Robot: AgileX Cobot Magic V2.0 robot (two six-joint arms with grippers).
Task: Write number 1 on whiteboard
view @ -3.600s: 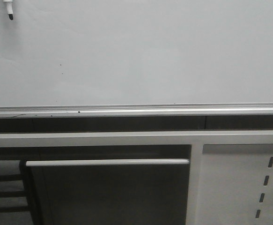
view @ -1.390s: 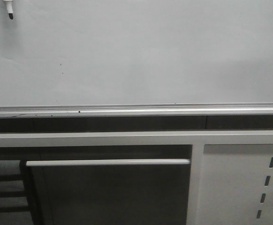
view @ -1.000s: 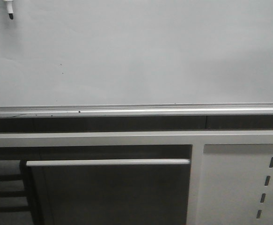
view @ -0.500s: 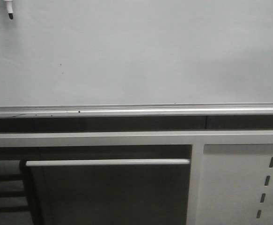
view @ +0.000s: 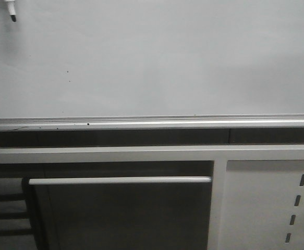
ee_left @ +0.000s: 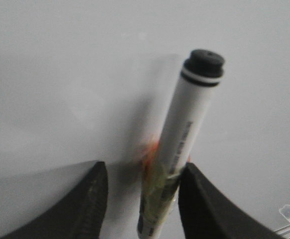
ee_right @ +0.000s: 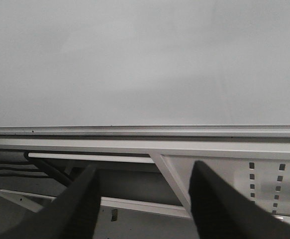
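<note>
The whiteboard (view: 167, 57) is a pale grey board that fills the upper half of the front view, with a silver rail (view: 152, 124) along its lower edge. The number 1 is out of view. A white marker with a black tip (view: 12, 14) pokes in at the top left corner, just off the board. In the left wrist view the marker (ee_left: 184, 129) points at the whiteboard (ee_left: 60, 74). It lies against one finger of my left gripper (ee_left: 142, 199), wrapped in yellowish tape, with a clear gap to the other finger. My right gripper (ee_right: 145, 199) is open and empty, below the board.
Under the rail runs a dark gap and a white metal frame with a horizontal bar (view: 120, 180). A perforated white panel (view: 266, 203) sits at the lower right, also in the right wrist view as the perforated panel (ee_right: 264, 174). Tiny dark specks (view: 68, 71) dot the board.
The marker tip at the top left has edged slightly to the right. Nothing else has moved.
</note>
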